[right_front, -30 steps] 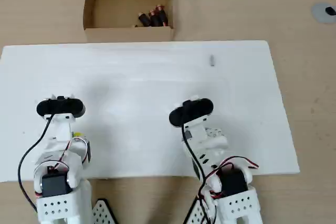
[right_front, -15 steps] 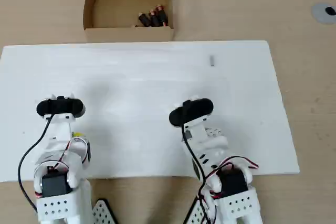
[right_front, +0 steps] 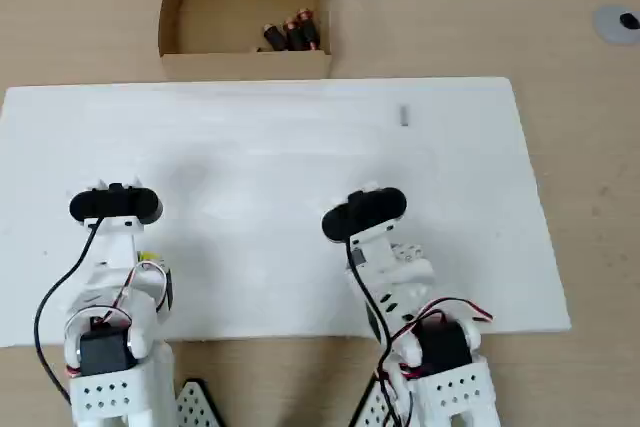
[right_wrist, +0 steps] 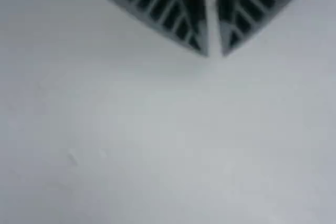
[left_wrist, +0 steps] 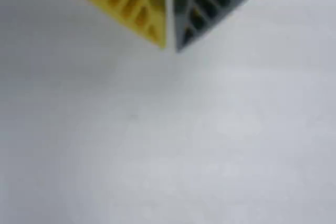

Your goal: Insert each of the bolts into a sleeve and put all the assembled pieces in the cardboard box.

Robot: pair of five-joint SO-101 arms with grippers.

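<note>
The cardboard box [right_front: 180, 17] stands open at the far edge of the table, beyond the white mat [right_front: 260, 157]. Several assembled bolt-and-sleeve pieces [right_front: 291, 33] lie together in its right part. Both arms sit folded at the near edge of the mat, far from the box. The left gripper [left_wrist: 170, 44] has a yellow and a dark finger pressed together close above the mat, holding nothing. The right gripper [right_wrist: 212, 51] points down at bare mat with only a thin slit between its dark fingers, also holding nothing.
A small grey mark [right_front: 404, 116] lies on the mat toward the far right. A round grey fitting [right_front: 618, 23] sits in the wooden table's far right corner. The mat stretches wide between the arms and the box.
</note>
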